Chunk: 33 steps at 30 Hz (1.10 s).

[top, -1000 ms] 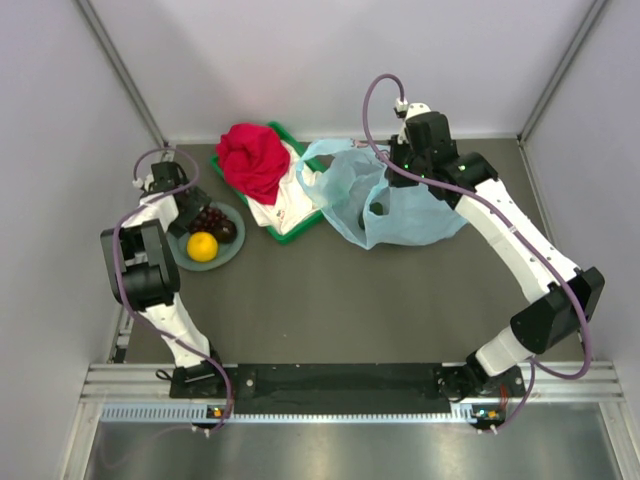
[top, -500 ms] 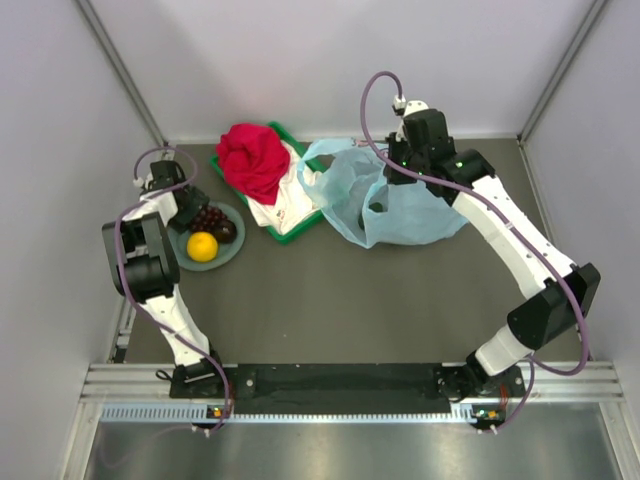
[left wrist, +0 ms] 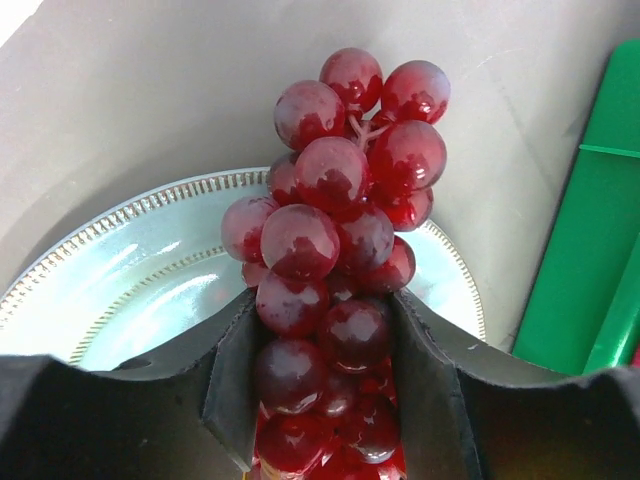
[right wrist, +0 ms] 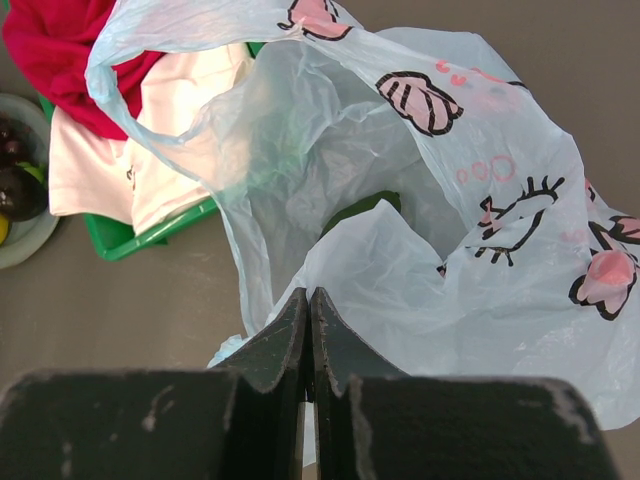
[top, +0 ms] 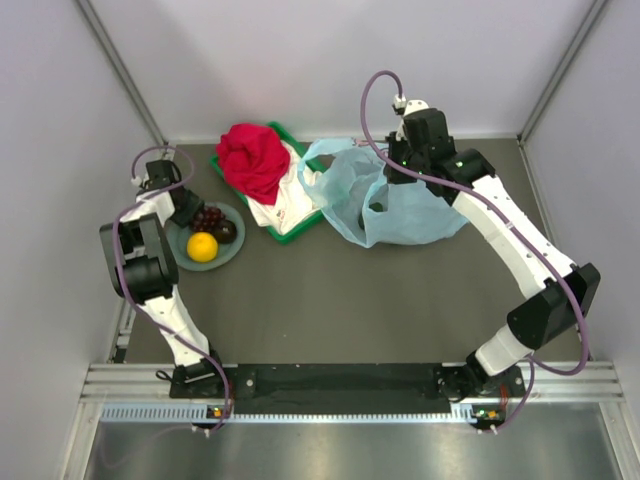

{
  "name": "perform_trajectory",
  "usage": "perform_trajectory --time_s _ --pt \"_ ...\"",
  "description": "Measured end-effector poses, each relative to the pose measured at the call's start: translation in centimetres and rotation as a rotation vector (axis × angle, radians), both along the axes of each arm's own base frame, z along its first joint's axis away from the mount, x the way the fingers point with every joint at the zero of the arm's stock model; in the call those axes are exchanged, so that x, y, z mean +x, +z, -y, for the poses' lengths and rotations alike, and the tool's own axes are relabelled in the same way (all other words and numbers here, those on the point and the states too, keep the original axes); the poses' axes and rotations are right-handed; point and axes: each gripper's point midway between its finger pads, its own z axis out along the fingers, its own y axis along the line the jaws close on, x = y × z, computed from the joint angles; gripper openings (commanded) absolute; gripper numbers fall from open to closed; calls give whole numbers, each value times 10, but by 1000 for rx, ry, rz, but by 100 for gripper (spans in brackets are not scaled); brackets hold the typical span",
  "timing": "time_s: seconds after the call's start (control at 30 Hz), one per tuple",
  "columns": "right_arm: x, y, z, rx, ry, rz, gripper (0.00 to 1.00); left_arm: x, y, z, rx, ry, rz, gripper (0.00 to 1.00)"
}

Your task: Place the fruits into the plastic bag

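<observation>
At the far left, the left claw (left wrist: 325,340) was clamped on the bunch of dark red grapes (left wrist: 335,190) over the round grey-green plate (left wrist: 130,270). Whether the bunch hung free of the plate I could not tell. The round orange-yellow citrus (top: 202,246) and dark round fruit (top: 227,230) lay on that plate, not yet moved. The green plastic tray (top: 288,236) of cloths stood between plate and bag, likely needing a lift over. In the translucent light-blue plastic bag (right wrist: 500,250), a dark green fruit (right wrist: 362,212) seemingly sat already. The right claw (right wrist: 310,300) had its fingers pinched together on the bag's edge.
</observation>
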Motion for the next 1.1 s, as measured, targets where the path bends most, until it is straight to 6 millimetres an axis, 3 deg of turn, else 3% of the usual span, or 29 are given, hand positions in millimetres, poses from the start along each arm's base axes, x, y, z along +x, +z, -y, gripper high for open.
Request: perform_trajectory --time_s 0.27,1.1 --pt "0 0 0 0 0 0 0 1 15 -4 23 -3 29 45" --pt "1 0 0 -12 11 5 0 15 108 -14 117 1 267 42"
